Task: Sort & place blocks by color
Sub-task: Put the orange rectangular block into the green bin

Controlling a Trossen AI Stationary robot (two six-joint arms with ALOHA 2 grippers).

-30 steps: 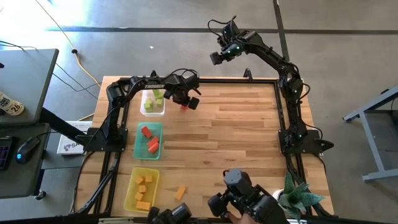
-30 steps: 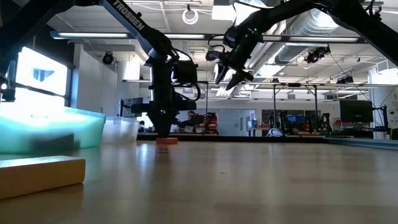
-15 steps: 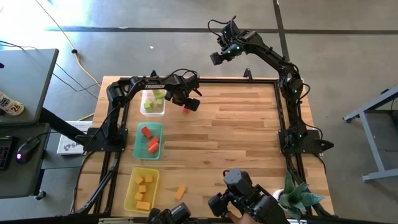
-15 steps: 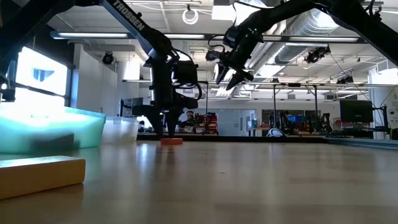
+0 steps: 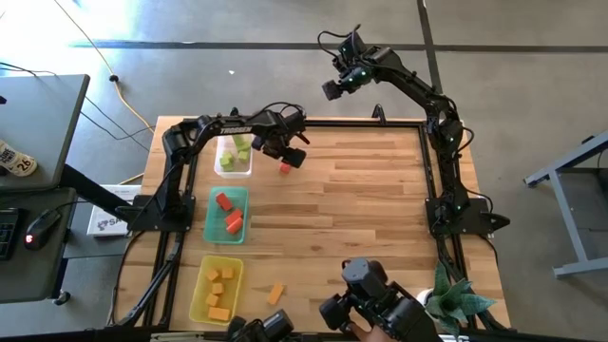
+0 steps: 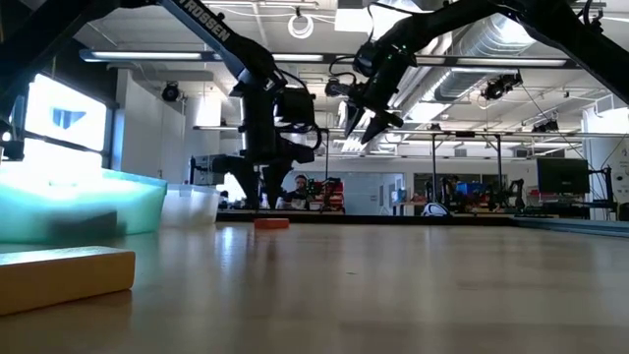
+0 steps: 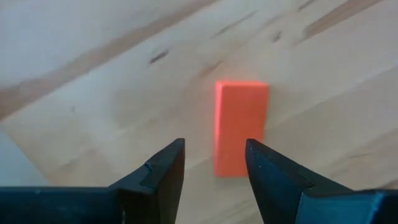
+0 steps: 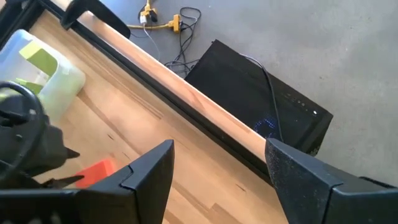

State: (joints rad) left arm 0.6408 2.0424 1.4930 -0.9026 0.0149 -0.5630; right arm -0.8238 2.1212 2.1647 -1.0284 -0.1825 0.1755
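Hovering over the red bar (image 7: 241, 127) on the desk (image 5: 361, 209) beside the clear tray (image 5: 235, 169), left gripper (image 7: 214, 163) has fingers spread and off-centre, so closing may knock it askew; only its wrist view shows that. Right gripper (image 5: 330, 88) waits far back, fingers spread

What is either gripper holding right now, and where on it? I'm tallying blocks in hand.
Nothing. The left gripper stands open above a red block lying on the table; the right gripper is open and empty.

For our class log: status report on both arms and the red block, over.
Left gripper open above red block. Block flat on table. Right gripper open, parked high. Nothing obstructing.
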